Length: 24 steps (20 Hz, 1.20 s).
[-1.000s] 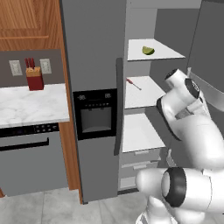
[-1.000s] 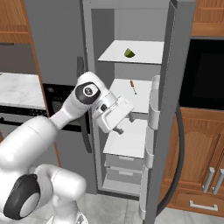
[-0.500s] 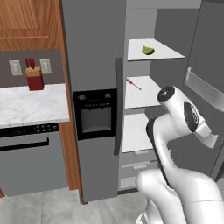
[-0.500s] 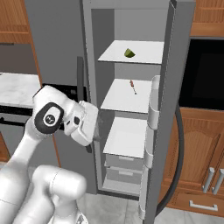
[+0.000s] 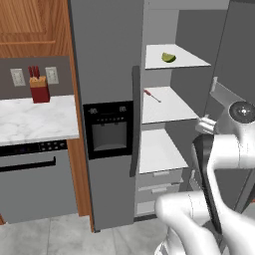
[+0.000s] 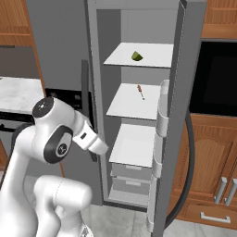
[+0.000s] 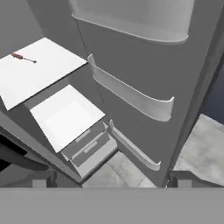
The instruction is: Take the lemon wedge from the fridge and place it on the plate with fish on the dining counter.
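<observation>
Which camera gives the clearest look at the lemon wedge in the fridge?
The left base view: the lemon wedge lies in plain sight on the top shelf of the open fridge, its curved rind readable. The right base view shows it smaller, farther back on that shelf. The hand view looks at the lower shelves and the door.

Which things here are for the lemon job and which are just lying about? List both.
For the job:
- lemon wedge on the top shelf
- fridge, right door open
- tool, open and empty

Lying about:
- red-handled screwdriver on the middle shelf
- knife block on the wall counter
- drawers at the fridge bottom
</observation>
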{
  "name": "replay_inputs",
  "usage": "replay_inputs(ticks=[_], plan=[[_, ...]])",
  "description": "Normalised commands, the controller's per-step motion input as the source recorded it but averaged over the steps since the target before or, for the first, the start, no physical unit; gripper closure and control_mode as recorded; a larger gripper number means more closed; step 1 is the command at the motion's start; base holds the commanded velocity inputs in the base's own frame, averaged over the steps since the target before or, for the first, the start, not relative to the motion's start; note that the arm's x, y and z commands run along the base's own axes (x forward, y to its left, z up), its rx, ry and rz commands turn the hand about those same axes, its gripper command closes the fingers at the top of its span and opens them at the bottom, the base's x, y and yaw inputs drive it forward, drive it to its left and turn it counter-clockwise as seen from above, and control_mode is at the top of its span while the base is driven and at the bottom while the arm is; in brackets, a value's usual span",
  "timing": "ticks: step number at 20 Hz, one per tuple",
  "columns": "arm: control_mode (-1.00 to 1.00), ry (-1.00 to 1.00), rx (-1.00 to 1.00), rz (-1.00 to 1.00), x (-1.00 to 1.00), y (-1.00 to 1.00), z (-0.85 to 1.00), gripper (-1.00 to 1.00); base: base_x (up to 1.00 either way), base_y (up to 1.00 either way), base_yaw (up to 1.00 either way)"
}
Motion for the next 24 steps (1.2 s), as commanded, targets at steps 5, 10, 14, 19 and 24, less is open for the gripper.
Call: replay_inputs(ticks=[5,10,14,19,24], plan=[[-1.00,0.30,0.24,0.35,0.45,0.08,0.87,-1.00,0.00,0.00,0.00],[-1.00,0.16,0.12,0.11,0.24,0.00,0.51,-1.00,0.00,0.00,0.00],[-1.00,0.00,0.00,0.00,0.00,0.00,0.00,-1.00,0.00,0.00,0.00],[-1.00,-0.09,-0.09,-0.02,-0.06,-0.38,-0.01,-1.00,0.00,0.00,0.00],[-1.00,-0.27,-0.11,0.00,-0.15,-0.41,0.00,-1.00,0.00,0.00,0.00]])
